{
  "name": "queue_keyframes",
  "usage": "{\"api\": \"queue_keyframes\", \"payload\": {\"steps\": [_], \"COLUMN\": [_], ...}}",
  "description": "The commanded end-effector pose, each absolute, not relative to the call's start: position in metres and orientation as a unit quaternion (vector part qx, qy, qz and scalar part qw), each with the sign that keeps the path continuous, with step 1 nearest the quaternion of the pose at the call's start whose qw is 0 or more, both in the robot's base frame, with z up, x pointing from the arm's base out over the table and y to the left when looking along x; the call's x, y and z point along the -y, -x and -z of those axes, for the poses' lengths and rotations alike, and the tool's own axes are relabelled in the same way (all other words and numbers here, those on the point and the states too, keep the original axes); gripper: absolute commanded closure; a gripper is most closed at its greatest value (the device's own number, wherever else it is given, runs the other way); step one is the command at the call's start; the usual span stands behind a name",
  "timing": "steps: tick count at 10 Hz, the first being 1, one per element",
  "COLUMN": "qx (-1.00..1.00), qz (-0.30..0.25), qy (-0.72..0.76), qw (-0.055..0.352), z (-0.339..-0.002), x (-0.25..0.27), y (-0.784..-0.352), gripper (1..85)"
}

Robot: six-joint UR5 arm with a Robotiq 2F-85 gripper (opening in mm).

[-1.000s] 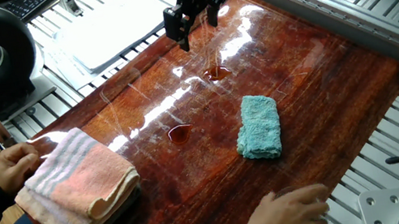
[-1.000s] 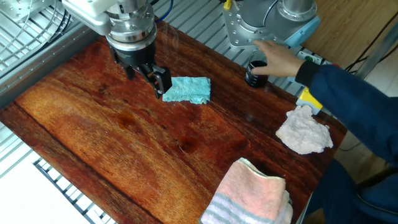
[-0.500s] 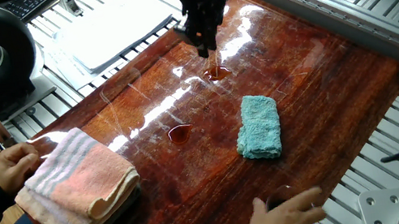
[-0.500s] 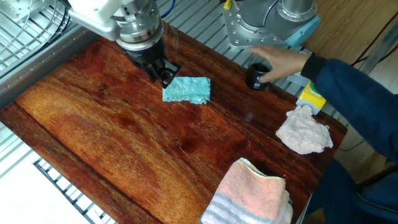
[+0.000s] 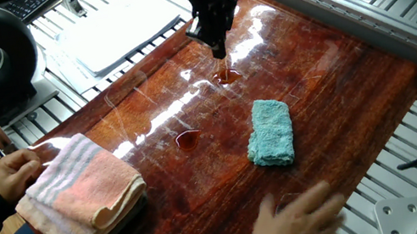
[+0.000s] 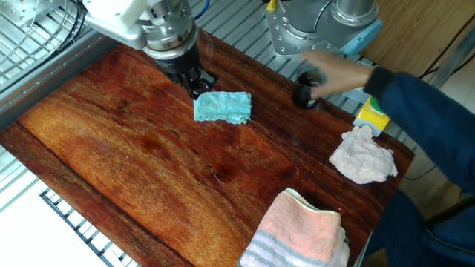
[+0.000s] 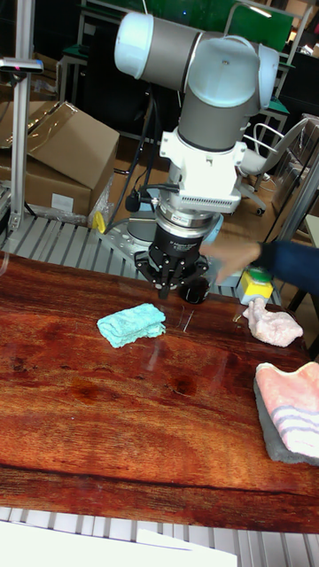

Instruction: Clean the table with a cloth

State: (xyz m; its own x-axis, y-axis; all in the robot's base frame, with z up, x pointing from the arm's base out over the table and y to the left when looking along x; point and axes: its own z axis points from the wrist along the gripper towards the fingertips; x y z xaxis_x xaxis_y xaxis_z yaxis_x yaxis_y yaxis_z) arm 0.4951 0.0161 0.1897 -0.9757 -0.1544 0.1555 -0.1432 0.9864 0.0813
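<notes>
The teal cloth (image 5: pixel 270 132) (image 6: pixel 223 107) (image 7: pixel 131 323) lies flat on the glossy reddish-brown table (image 5: pixel 341 85) (image 6: pixel 111 163) (image 7: pixel 89 416). My gripper (image 5: pixel 218 46) (image 6: pixel 197 80) (image 7: pixel 170 285) hangs well above the board near its far edge, a short way beyond the cloth and apart from it. Its fingers point down and are closed, with nothing between them. Two small wet puddles (image 5: pixel 226 76) (image 5: pixel 187 140) sit on the wood beside the cloth.
A folded pink-and-grey striped towel (image 5: pixel 80 191) (image 6: pixel 300 230) and a small pinkish-white cloth (image 6: pixel 362 157) (image 7: pixel 270 323) lie on the board. A person's hand (image 5: pixel 296 222) (image 6: pixel 334 70) reaches to a small black object (image 6: pixel 303 93). A white tray (image 5: pixel 120 29) is behind.
The gripper has turned about its vertical axis and shifted slightly toward the cloth. The person's hand near the black object has moved and blurs. The cloth has not moved.
</notes>
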Motion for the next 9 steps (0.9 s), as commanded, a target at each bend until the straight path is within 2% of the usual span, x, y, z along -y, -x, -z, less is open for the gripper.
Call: {"api": "queue_keyframes", "payload": {"steps": [1, 2, 5, 9], "qx": [0.99, 0.989, 0.992, 0.989], "qz": [0.066, 0.079, 0.044, 0.004], "qy": [-0.103, -0.103, -0.119, -0.12], "qw": [0.07, 0.064, 0.026, 0.084], "z": [-0.179, -0.173, -0.149, -0.152], "x": [-0.015, -0.017, -0.004, 0.02], "y": [-0.473, -0.462, -0.462, -0.436], "gripper": [84.7, 84.7, 84.7, 84.7]}}
